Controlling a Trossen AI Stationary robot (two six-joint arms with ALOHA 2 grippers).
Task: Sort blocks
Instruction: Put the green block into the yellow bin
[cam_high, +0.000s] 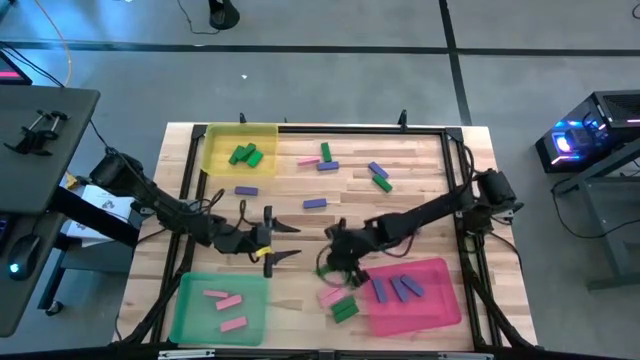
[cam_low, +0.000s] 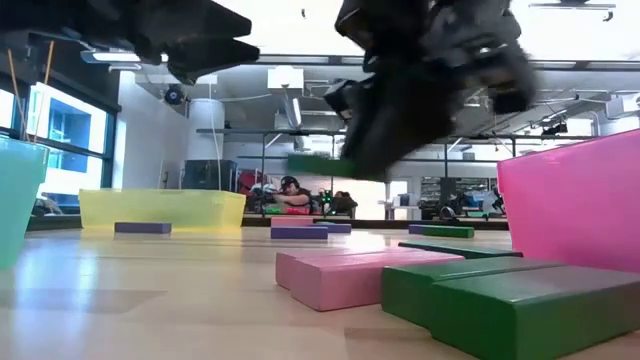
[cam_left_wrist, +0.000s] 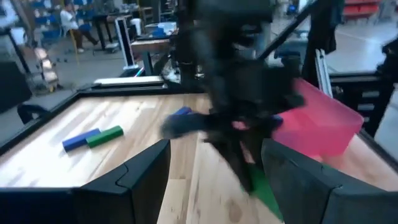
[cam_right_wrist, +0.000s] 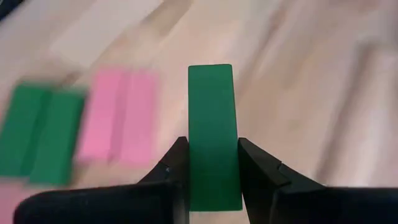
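Note:
My right gripper is shut on a green block and hovers just left of the pink tray, above two pink blocks and two green blocks lying flat on the table. In the low view the held green block hangs well above the wood. My left gripper waits open near the table's middle, its fingers pointing toward the right gripper. Other green, pink and purple blocks lie scattered across the far half of the table. My right gripper pinches the green block by its two long side faces, one finger on each side. The fingers run along the block, whose far end sticks out beyond the fingertips. The block is lifted clear of the table.
The yellow tray at the far left holds green blocks. The green tray at the near left holds pink blocks. The pink tray holds purple blocks. Loose blocks lie near the far edge. A person sits in the room beyond.

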